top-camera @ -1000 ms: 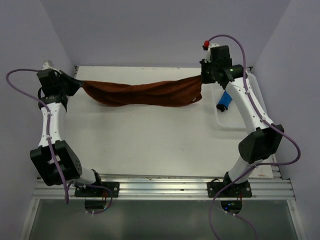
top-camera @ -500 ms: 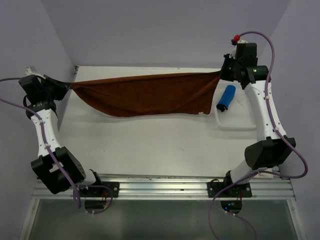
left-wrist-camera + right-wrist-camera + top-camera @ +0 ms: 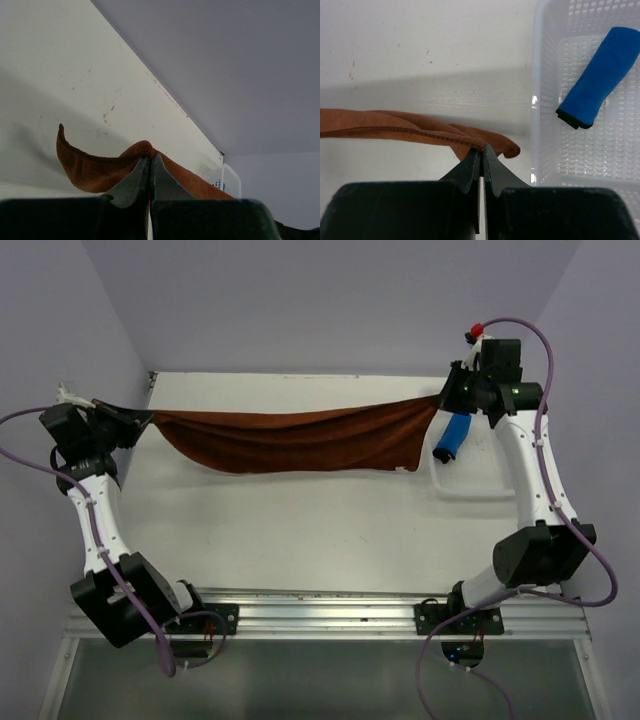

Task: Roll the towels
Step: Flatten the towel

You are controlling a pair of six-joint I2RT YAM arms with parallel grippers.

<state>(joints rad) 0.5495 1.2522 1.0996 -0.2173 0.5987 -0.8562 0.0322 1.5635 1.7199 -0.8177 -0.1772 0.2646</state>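
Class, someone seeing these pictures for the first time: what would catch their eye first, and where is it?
A long rust-brown towel hangs stretched across the far side of the table, the left gripper and right gripper each shut on one end. Right of it, a rolled blue towel lies in a white mesh basket.

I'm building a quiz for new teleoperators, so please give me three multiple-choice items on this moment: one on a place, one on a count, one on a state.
1. Where is the rolled blue towel?
A. in the white mesh basket
B. on the bare table
C. in the left gripper

2. How many grippers pinch the rust-brown towel?
A. none
B. one
C. two

3. How is the rust-brown towel?
A. rolled up
B. stretched out between the arms
C. folded in the basket

Key: A, mesh shows all around it; C, the left gripper and right gripper each clamp an end; B, it spans the table's far side.
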